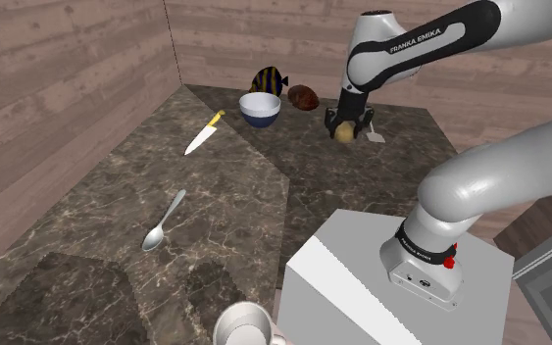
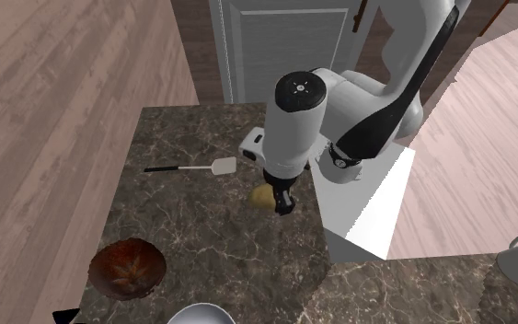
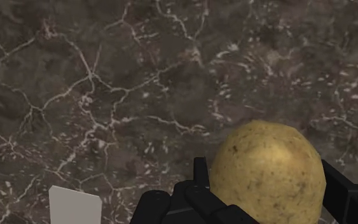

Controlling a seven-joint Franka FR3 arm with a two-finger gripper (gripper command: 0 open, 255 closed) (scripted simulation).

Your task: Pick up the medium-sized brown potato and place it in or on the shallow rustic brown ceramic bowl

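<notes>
Setting: a home kitchen, simulator render.

Evidence:
- Dark marble-patterned table runs like a counter into a corner of wood-plank walls.
- Cooking and eating things lie on it: a yellow-handled knife, a metal spoon, a white spatula, a bowl that is blue outside and white inside, a shallow brown bowl, and a pale mug at the near edge.
- Food is present: a potato.
- A white panelled door stands beyond the table in the second exterior view, of a household kind.
</notes>
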